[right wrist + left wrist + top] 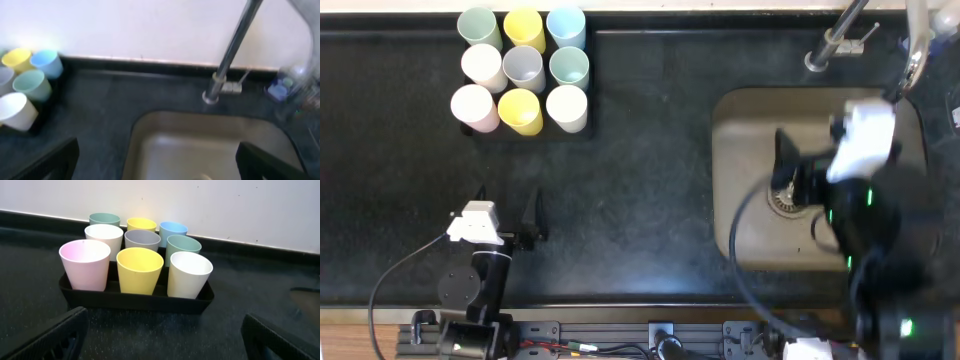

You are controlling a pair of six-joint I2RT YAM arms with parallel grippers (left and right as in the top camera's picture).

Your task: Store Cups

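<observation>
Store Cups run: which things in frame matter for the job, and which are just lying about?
Job: nine cups; the black tray holding them; left end effector, open and empty; right end effector, open and empty.
Lying about: sink; tap; counter.

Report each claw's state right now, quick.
Left claw: open, holding nothing.
Right claw: open, holding nothing.
</observation>
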